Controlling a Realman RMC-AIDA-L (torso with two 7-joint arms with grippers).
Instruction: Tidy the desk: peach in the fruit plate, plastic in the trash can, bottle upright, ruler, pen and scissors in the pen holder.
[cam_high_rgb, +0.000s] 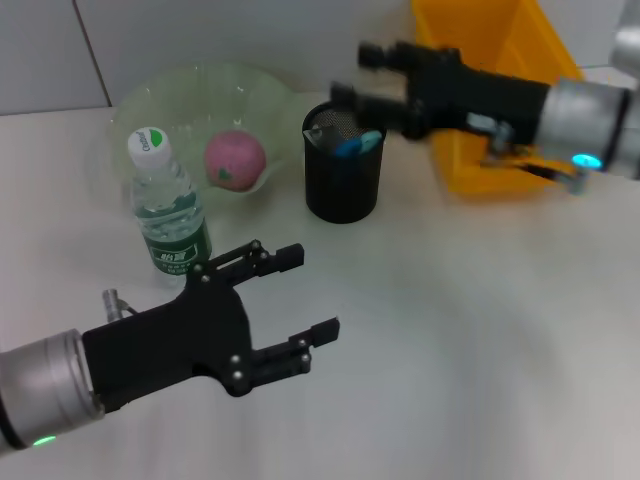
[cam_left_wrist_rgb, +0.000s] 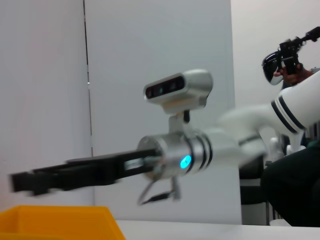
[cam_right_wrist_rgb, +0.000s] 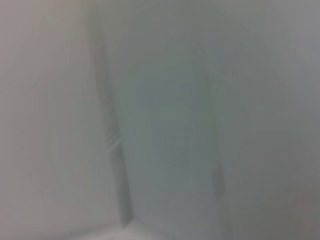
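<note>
- Head view: your right end effector hung just above the rim of the pen holder, on its far right side, fingers parted and empty as far as you could see. Something blue already stood inside the holder; you could not tell which tool it was. The peach lay in the fruit plate and the bottle stood upright, just beside that plate. The trash can sat behind the right arm. Your left end effector hovered over bare desk, jaws wide and holding nothing, with the bottle just beyond its upper finger. No loose item showed on the desk, so you could judge the task nearly done; the holder lay nearer your right arm.
- Left wrist view: you saw the right arm side-on, its end effector stretched level above the trash can; blur hid how far its fingers were parted.
- Right wrist view: only a pale blurred wall; you could place nothing of the task there.
</note>
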